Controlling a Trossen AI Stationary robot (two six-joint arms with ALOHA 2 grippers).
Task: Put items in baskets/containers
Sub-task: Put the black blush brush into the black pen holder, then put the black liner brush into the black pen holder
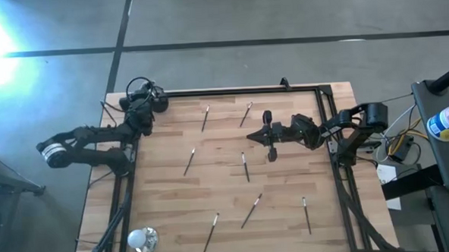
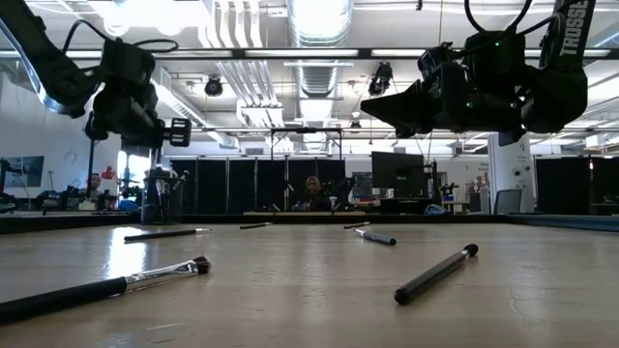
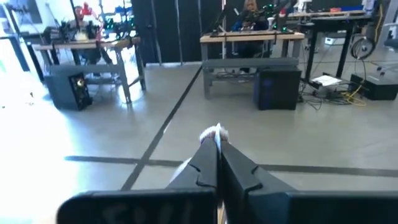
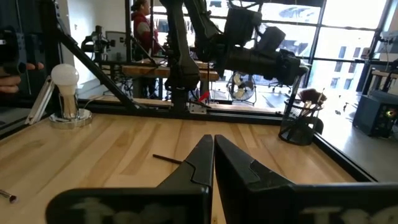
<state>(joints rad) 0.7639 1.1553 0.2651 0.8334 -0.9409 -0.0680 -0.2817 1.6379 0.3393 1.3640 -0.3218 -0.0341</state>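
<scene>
Both grippers hang with jaws together, the left gripper (image 1: 160,103) near the cup (image 4: 300,127), brushes (image 1: 246,167) scattered on the tabletop (image 1: 288,184).

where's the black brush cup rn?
High view: the black cup stands at the table's far-left corner, under the left end effector. Right wrist view shows brushes already in it.

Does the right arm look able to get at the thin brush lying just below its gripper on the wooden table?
Probably yes: the right gripper, shut, hangs beside that thin brush, with bare wooden table between them.
</scene>
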